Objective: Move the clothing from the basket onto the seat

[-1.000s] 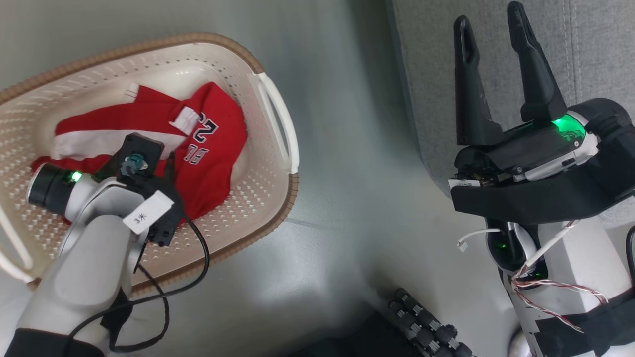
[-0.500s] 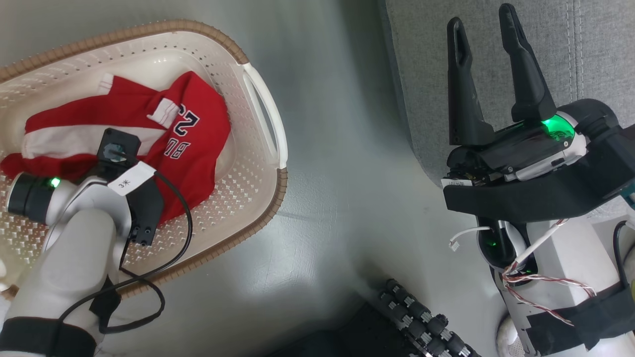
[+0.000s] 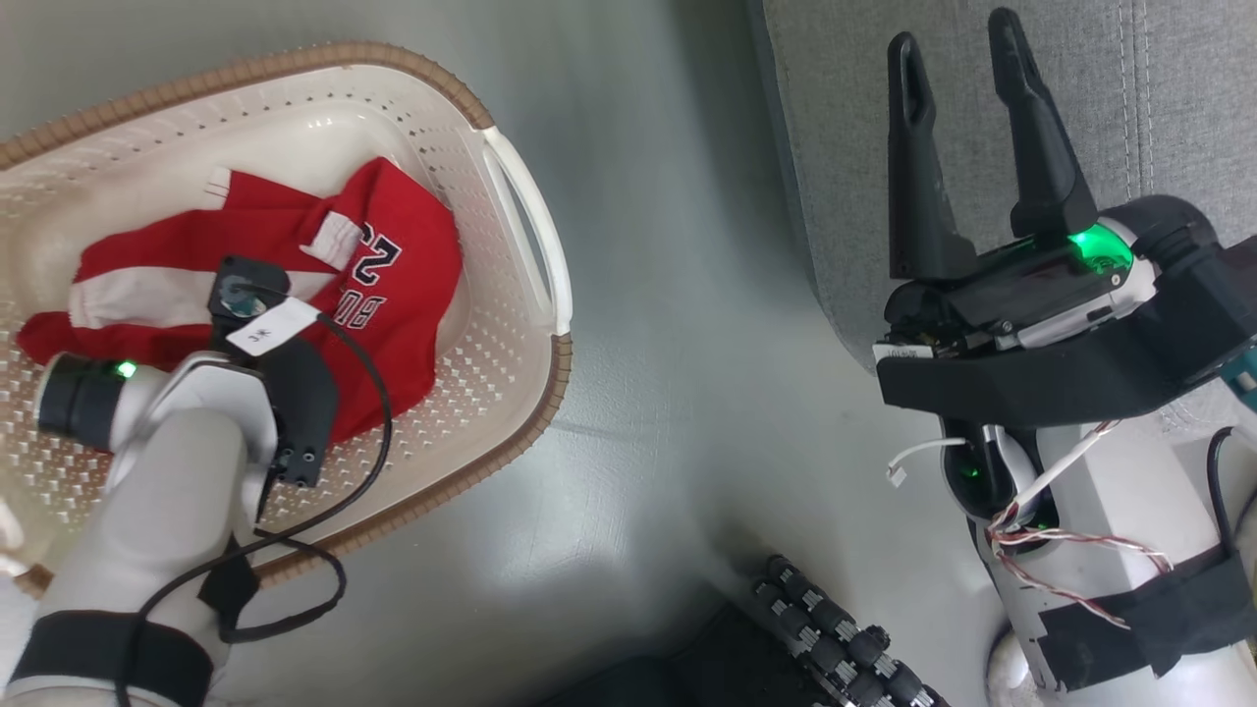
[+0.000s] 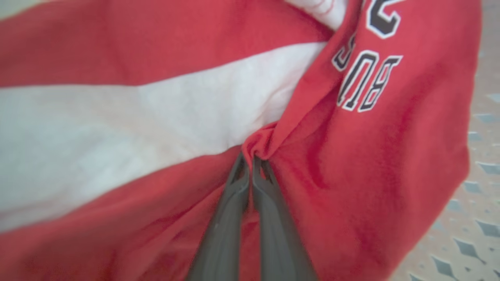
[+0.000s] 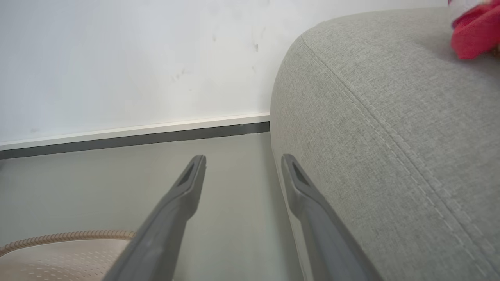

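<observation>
The clothing [image 3: 393,285], a red garment with a white stripe and dark numerals, lies crumpled in the cream basket [image 3: 511,147] at the left on the floor. My left gripper [image 4: 252,160] reaches down into the basket and is shut on a pinched fold of the clothing [image 4: 351,175]. My right gripper [image 3: 957,39] hovers open and holds nothing, at the left edge of the grey seat [image 3: 835,147]. In the right wrist view the right gripper [image 5: 243,158] points along the floor beside the seat [image 5: 390,136]. A second red piece of clothing [image 5: 474,31] lies on the seat, and the basket's rim [image 5: 58,236] shows at the lower left.
Shiny grey floor [image 3: 687,393] separates basket and seat. A white wall with a pale skirting board [image 5: 136,130] stands behind. A black roller wheel [image 3: 835,628] of my base sits at the bottom. A black cable [image 3: 368,393] loops from my left wrist over the basket rim.
My left gripper has shut on a fold of the red clothing, and its wrist shifted slightly within the basket. The head camera moved a little. The right gripper stayed open in place.
</observation>
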### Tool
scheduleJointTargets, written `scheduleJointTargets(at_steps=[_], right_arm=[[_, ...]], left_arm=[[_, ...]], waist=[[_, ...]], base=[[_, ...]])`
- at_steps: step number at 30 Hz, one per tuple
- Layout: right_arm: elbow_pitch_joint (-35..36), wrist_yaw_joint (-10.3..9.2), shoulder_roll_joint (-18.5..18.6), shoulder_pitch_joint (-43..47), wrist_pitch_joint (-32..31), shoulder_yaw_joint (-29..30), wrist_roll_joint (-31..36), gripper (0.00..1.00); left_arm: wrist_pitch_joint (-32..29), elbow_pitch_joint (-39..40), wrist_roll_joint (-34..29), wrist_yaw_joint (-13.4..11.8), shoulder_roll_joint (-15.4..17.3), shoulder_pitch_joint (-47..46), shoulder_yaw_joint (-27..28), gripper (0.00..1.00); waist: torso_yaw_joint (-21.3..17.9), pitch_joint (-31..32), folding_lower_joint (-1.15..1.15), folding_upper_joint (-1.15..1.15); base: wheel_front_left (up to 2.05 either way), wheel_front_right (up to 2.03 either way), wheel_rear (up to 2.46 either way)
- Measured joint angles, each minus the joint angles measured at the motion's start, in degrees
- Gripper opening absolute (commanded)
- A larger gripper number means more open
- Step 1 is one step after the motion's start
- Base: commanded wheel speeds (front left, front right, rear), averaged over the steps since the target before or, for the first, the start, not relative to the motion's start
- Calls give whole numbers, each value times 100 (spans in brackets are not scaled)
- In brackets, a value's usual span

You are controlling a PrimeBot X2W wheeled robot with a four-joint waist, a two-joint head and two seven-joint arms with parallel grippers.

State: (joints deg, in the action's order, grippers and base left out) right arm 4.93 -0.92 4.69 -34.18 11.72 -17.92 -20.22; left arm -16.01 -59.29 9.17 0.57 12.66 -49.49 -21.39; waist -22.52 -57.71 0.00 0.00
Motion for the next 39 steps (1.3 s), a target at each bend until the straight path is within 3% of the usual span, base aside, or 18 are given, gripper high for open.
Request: scheduleJointTargets(at_steps=[8, 19, 24, 39], right_arm=[[-146, 43, 32, -73, 57, 26, 26, 100], [-335, 93, 232, -173, 99, 55, 220, 100], [-480, 103, 309, -166, 105, 49, 260, 100], [-889, 143, 564, 290, 98, 54, 291, 100]], left_arm=[[222, -176, 36, 47, -145, -17, -21, 0], [999, -291, -14, 102, -498, 145, -199, 0], [1501, -286, 137, 97, -736, 324, -98, 0], [2736, -277, 792, 193, -917, 667, 408, 0]], waist=[[125, 203, 0, 0], [465, 673, 0, 0], [653, 967, -1, 0], [1208, 2083, -1, 0]], base=[[0, 0, 0], [0, 0, 0], [0, 0, 0], [0, 0, 0]])
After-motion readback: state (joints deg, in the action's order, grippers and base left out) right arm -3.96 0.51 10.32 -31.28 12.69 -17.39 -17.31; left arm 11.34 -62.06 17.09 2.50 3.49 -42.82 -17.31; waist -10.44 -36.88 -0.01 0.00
